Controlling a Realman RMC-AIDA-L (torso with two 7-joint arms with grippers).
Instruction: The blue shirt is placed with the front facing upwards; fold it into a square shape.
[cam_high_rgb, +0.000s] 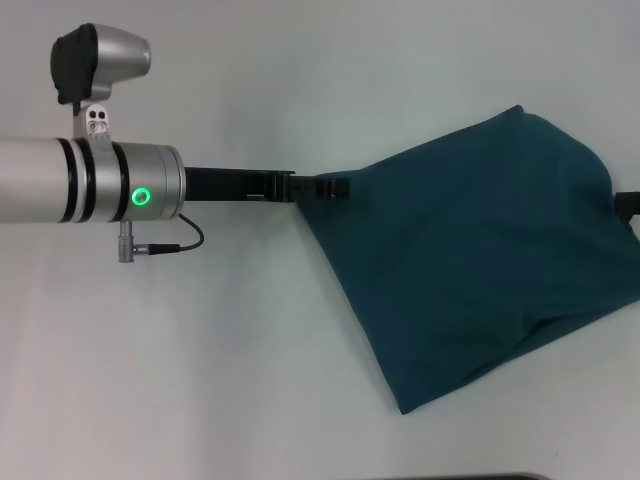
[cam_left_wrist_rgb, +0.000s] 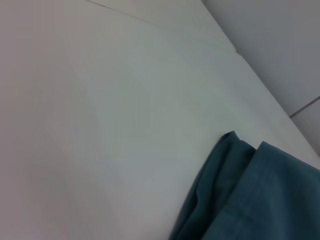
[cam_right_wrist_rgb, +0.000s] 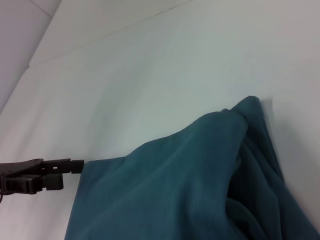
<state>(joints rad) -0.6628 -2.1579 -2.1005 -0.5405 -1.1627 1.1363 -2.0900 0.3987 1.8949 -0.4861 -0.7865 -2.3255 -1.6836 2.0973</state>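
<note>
1. Left claw (cam_high_rgb: 335, 186): reaches in level from the left, fingers still apart at the leftmost corner of the blue shirt (cam_high_rgb: 480, 260), the cloth drawn out to a point there.
2. Right claw (cam_high_rgb: 628, 204): only a dark part shows at the right edge of the head view, against the shirt's far side; whether it pinches cannot be told.
3. Shirt: lies on the right half of the white desk (cam_high_rgb: 250, 380), doubled over, plain side up, no lettering visible.
4. Risk: the hold will be on a narrow corner; a sharp pull could slip it free.
5. Risk: uneven tension between the two sides would likely skew the fold, leaving the slanted lower edge instead of a square.
6. Risk: bunched layers near the right side may trap creases.
</note>
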